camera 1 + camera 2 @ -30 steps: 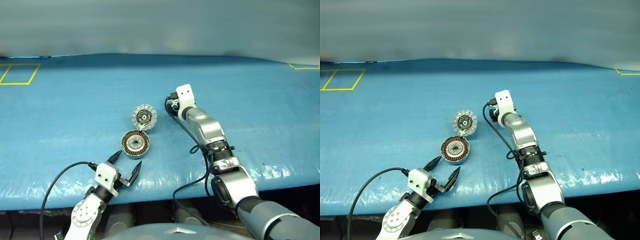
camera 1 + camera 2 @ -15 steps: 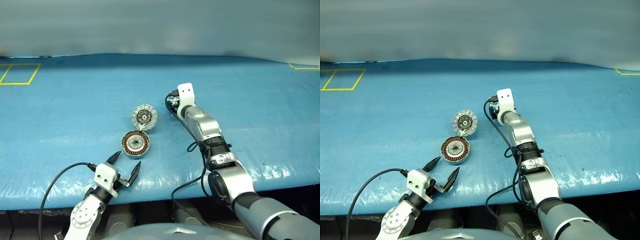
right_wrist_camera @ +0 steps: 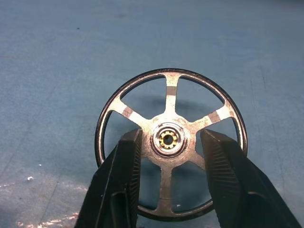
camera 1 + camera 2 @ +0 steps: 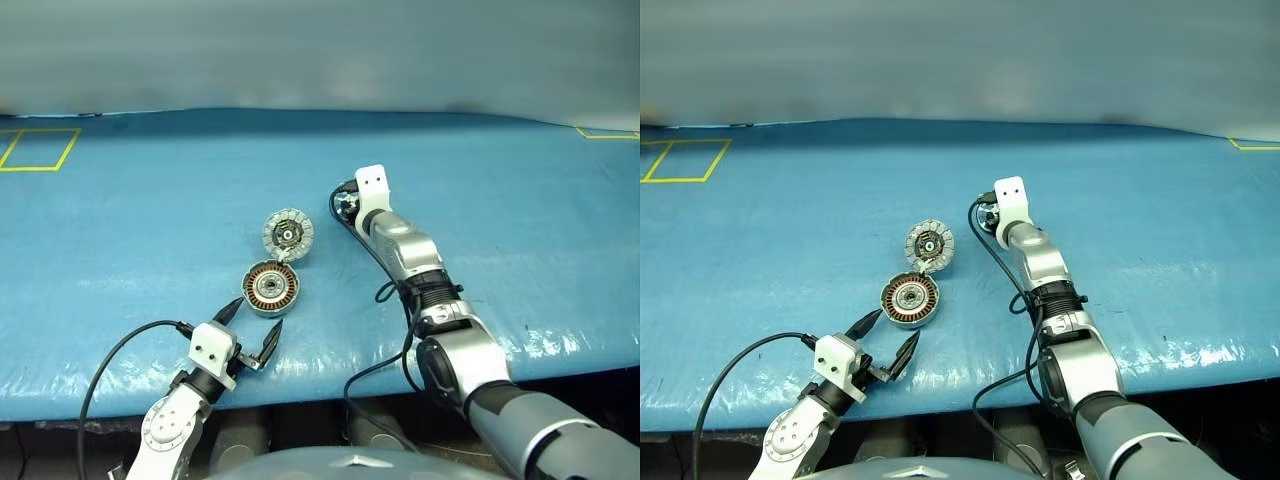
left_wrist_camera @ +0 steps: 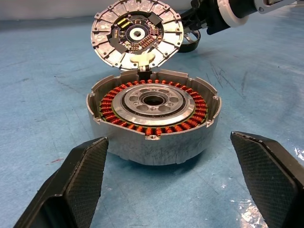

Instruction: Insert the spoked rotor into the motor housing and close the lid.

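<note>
my right gripper (image 3: 168,156) has its jaws either side of the spoked rotor (image 3: 170,142)'s hub on the blue table (image 4: 520,200); whether they pinch it i cannot tell. my left gripper (image 5: 168,183) gapes before the motor housing (image 5: 154,118), lid (image 5: 137,33) up. no readable writing.

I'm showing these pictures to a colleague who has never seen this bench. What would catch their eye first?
Probably the motor housing on the blue table cover, its copper windings bare and its hinged lid flipped up at the far edge. The open left pincer sits just in front of it. Further right, the right pincer has its fingers either side of the spoked rotor's hub.
</note>
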You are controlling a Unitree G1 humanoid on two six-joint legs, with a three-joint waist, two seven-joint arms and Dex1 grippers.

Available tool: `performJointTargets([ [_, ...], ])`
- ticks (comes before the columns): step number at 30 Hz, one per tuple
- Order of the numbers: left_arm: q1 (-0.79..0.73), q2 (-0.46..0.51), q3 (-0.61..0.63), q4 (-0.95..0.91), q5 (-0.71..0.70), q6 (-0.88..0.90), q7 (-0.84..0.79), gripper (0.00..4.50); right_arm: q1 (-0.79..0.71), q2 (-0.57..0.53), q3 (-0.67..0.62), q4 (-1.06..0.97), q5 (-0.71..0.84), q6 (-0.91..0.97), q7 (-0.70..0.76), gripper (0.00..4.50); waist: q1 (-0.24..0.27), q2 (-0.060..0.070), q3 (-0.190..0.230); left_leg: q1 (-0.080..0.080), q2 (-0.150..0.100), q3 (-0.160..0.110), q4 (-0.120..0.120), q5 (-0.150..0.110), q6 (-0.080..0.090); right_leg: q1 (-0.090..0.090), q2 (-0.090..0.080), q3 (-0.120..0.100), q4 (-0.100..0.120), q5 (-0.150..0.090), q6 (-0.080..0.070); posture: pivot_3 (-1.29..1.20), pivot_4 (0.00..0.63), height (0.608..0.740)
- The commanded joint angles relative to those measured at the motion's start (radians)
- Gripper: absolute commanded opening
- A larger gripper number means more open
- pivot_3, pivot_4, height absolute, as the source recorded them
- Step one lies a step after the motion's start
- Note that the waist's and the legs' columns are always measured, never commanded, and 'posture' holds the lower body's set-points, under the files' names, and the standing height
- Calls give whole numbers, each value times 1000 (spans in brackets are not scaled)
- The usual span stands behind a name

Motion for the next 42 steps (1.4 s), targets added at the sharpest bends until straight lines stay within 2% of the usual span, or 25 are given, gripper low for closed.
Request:
performJointTargets([
  [1, 7, 3, 6, -15, 2, -28, -1, 4500, 3, -2, 5, 17, -14, 2, -8, 1404, 0, 0, 0, 0, 0, 0, 0, 0, 0, 0, 0, 0, 0, 0, 0, 0, 150, 740],
  [7, 9, 1, 8, -9, 2, -33, -2, 4500, 29, -34, 28, -103, -31, 26, 18, 1378, 2, 0, 0, 0, 0, 0, 1, 1, 1, 0, 0, 1, 0, 0, 0, 0, 150, 740],
  [13, 9, -1, 6, -11, 0, -27, -4, 4500, 72, -141, 28, -389, -11, 133, 111, 1356, 8, 2, 1, -6, -1, 0, 0, 0, 1, -5, -1, 0, 0, 1, 1, 0, 150, 740],
  [19, 10, -2, 1, -20, 0, -18, -4, 4500, 159, -355, 124, -763, 42, 259, 392, 1356, 8, 3, 2, -6, 0, 0, -1, 0, 1, -6, 0, 0, -1, 1, 2, 0, 150, 740],
  [25, 8, -3, -1, -27, -18, -35, -20, 4500, 269, -677, 273, -1100, 142, 321, 765, 1356, 13, 3, 3, -5, -1, -1, 0, 0, 1, -4, -1, -1, -2, -1, -2, 0, 150, 740],
  [27, 6, -3, 0, -30, -19, -39, -25, 4500, 299, -716, 297, -1175, 200, 337, 839, 1356, 12, 3, 3, -5, -1, -1, 1, 0, 2, -4, -2, -1, -2, -1, -2, 0, 150, 740],
  [34, 7, 2, 9, -38, -12, -34, -25, 4500, 320, -535, 393, -1279, 233, 440, 718, 1356, 11, 2, 3, -4, 1, -1, 2, 0, 1, -4, 0, -1, 0, -4, 2, 0, 150, 740],
  [38, 7, 4, 13, -39, -12, -29, -23, 4500, 312, -361, 430, -1273, 228, 540, 578, 1356, 12, 1, 2, -5, 0, -1, 2, 0, 1, -4, -1, -1, -1, -1, -1, 0, 150, 740],
  [42, 5, 5, 13, -39, -14, -27, -24, 4500, 288, -287, 484, -1232, 202, 560, 515, 1356, 17, 1, 2, -5, 0, -1, 2, 0, 1, -4, -2, -1, -1, -1, -1, 0, 150, 740],
])
